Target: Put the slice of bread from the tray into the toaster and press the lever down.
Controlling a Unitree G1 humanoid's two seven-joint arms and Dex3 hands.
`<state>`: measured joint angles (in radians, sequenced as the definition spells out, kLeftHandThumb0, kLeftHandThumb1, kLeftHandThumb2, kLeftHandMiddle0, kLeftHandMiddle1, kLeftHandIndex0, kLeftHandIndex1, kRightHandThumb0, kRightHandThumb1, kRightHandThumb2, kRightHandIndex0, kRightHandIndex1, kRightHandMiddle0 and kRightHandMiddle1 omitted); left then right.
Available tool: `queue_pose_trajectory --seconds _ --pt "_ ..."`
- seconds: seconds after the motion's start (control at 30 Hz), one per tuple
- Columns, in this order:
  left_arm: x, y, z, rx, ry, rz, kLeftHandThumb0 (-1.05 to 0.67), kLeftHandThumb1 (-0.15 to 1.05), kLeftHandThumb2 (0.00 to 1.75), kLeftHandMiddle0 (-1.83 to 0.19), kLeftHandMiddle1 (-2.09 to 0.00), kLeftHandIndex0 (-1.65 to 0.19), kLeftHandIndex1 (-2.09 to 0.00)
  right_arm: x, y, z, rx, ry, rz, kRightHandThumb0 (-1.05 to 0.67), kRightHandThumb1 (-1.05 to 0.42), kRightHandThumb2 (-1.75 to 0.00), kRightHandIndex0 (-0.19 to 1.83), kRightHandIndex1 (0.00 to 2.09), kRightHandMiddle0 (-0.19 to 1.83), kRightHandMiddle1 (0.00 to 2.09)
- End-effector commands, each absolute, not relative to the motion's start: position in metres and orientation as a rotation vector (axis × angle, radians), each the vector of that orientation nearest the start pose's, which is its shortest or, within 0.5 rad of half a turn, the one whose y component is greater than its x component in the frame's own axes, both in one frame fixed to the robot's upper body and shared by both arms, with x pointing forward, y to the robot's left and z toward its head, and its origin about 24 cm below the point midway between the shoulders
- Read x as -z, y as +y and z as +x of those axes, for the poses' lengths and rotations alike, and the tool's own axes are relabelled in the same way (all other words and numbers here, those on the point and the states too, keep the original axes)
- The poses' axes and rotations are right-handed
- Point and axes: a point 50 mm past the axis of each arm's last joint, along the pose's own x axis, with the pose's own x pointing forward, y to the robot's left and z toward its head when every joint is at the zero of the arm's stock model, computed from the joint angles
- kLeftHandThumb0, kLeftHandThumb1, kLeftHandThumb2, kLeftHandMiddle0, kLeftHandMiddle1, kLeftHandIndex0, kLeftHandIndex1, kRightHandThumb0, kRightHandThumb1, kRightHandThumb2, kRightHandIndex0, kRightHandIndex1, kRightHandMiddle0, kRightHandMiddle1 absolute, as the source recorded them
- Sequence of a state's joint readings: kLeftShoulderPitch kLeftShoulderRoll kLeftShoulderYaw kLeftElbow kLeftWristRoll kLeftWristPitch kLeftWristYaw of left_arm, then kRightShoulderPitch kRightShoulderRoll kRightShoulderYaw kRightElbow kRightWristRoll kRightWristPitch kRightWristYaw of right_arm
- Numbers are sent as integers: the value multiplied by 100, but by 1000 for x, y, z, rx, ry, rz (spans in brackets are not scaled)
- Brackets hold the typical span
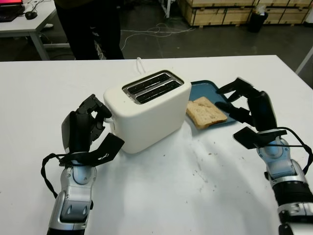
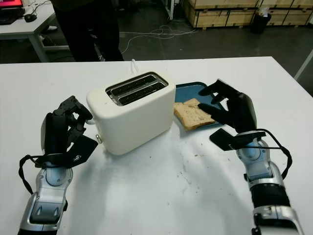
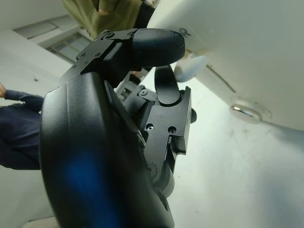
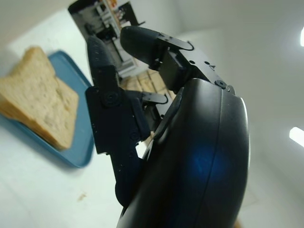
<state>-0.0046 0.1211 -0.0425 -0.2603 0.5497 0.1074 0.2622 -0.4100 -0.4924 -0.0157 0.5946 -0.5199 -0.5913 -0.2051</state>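
Left hand (image 1: 93,122), fingers curled on nothing, touches toaster (image 1: 146,110); at 3 o'clock right hand (image 1: 249,110), open, hovers beside bread (image 1: 205,111) overhanging tray (image 1: 208,89).

Black hands (image 1: 85,128) (silver forearms (image 1: 73,205))

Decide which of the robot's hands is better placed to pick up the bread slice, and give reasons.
The right hand: it is open beside the bread on the blue tray. The left hand is at the toaster's left side.
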Motion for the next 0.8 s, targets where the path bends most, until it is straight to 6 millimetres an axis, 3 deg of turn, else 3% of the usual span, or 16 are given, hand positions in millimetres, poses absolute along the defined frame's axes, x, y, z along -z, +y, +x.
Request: queue_pose_trajectory --seconds 0.0,0.07,0.17,0.47,0.77 --pt "-109 170 249 -297 -283 627 -3 92 45 -95 -175 -67 -175 -100 -231 321 -49 -444 -1051 -51 -78 0 49 95 89 9" --pt "-109 170 249 -299 -281 627 -3 92 45 -95 -175 -68 -175 -97 -228 323 -110 -435 -1190 -57 -79 0 58 47 80 2" --pt "-109 171 249 -298 -279 627 -2 92 45 -95 -175 -67 -175 -88 -224 327 -195 -395 -1293 -60 -78 0 55 11 62 0" --pt "-109 171 248 -305 -282 631 0 92 45 -95 -175 -67 -175 -72 -216 335 -338 -240 -1394 -66 -76 0 15 0 19 0" --pt "-109 170 248 -304 -276 621 1 92 45 -95 -175 -66 -175 -65 -215 337 -339 -181 -1441 -71 -76 0 13 0 14 0"
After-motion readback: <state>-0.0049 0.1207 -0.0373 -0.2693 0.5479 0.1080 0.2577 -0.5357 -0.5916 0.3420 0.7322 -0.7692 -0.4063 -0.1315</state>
